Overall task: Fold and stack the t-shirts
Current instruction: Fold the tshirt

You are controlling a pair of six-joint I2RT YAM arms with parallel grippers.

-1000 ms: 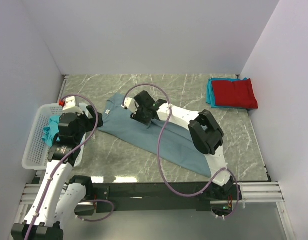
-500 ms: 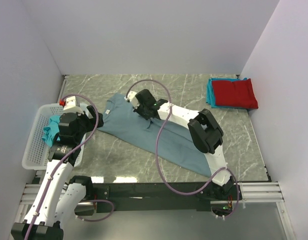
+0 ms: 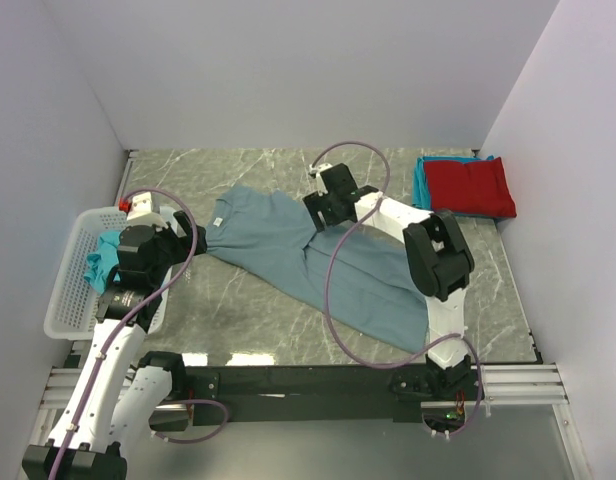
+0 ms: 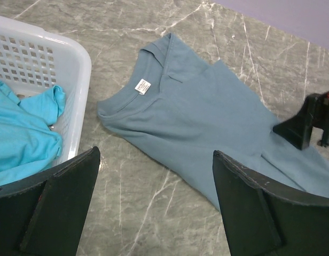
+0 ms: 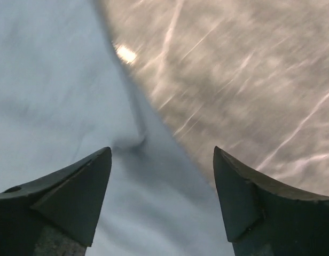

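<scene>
A large slate blue-grey t-shirt [image 3: 318,260] lies spread on the marble table, its collar and white label [image 4: 142,86] toward the left. My right gripper [image 3: 318,207] hovers open over the shirt's far edge, with only fabric [image 5: 57,96] and bare table under its jaws [image 5: 162,176]. My left gripper [image 3: 178,248] hangs open by the basket, above bare marble just short of the shirt's near edge [image 4: 156,181]. A folded red t-shirt [image 3: 470,187] rests on a teal one [image 3: 419,186] at the back right. Another teal t-shirt [image 3: 105,256] lies in the basket.
A white plastic laundry basket [image 3: 68,290] stands at the table's left edge, close to my left arm. The right arm's black tip [image 4: 308,120] shows in the left wrist view. White walls close in the table on three sides.
My right gripper has travelled right and back from the shirt's middle to its far edge, dragging fabric wider, and its jaws now stand open. The left arm has not moved.
</scene>
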